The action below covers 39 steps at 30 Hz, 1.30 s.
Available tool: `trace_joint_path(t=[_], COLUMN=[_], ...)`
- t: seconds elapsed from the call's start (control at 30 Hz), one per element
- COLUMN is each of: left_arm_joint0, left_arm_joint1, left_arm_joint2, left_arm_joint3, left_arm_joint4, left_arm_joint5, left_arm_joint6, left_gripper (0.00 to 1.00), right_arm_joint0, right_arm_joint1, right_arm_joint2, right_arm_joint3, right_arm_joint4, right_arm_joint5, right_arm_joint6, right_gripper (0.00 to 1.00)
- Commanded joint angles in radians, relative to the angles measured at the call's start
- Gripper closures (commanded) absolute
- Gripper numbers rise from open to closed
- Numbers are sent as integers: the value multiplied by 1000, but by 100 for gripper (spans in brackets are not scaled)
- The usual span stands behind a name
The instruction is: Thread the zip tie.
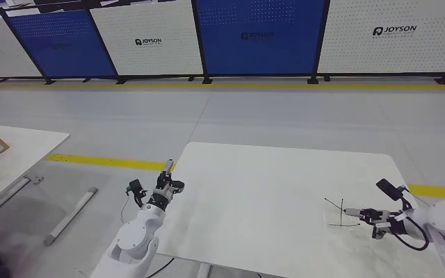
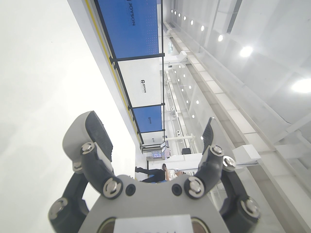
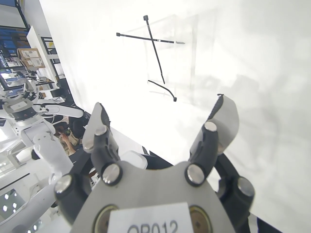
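Note:
Three thin black zip ties lie on the white table (image 1: 278, 181) near its right side. Two of them cross: a straight one (image 3: 136, 37) and a longer one (image 3: 156, 54) over it. A short curved tie (image 3: 162, 88) lies closest to my right gripper (image 3: 160, 103), which is open and empty just short of it. In the top view the ties (image 1: 341, 212) sit right in front of that gripper (image 1: 353, 213). My left gripper (image 2: 151, 117) is open and empty at the table's left edge (image 1: 168, 169), far from the ties and pointing away over the floor.
A second white table (image 1: 28, 146) stands off to the left across a gap of floor. A yellow floor line (image 1: 104, 161) runs behind the work table. Blue and white panels (image 1: 257, 35) close the back. The table's right edge is close to my right arm.

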Motion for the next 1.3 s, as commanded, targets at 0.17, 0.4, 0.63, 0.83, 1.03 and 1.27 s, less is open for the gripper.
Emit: trace_joint_path(t=[0.17, 0.4, 0.63, 0.83, 1.03, 1.27], left_arm_joint0=[0, 0, 0, 0, 0, 0], left_arm_joint1=[0, 0, 0, 0, 0, 0], left_arm_joint2=[0, 0, 0, 0, 0, 0], left_arm_joint3=[0, 0, 0, 0, 0, 0], left_arm_joint4=[0, 0, 0, 0, 0, 0], left_arm_joint5=[0, 0, 0, 0, 0, 0], left_arm_joint6=[0, 0, 0, 0, 0, 0], left_gripper=[0, 0, 0, 0, 0, 0], right_arm_joint0=[24, 37, 47, 55, 63, 76], right_arm_joint1=[-1, 0, -1, 0, 1, 0], right_arm_joint2=[-24, -37, -51, -59, -61, -76], right_arm_joint3=[35, 56, 69, 80, 89, 101], right_arm_joint4=[-7, -13, -15, -13, -11, -12], right_arm_joint5=[6, 17, 27, 33, 41, 48], right_arm_joint6=[11, 16, 17, 15, 12, 13], right_gripper=[66, 68, 76, 78, 78, 82])
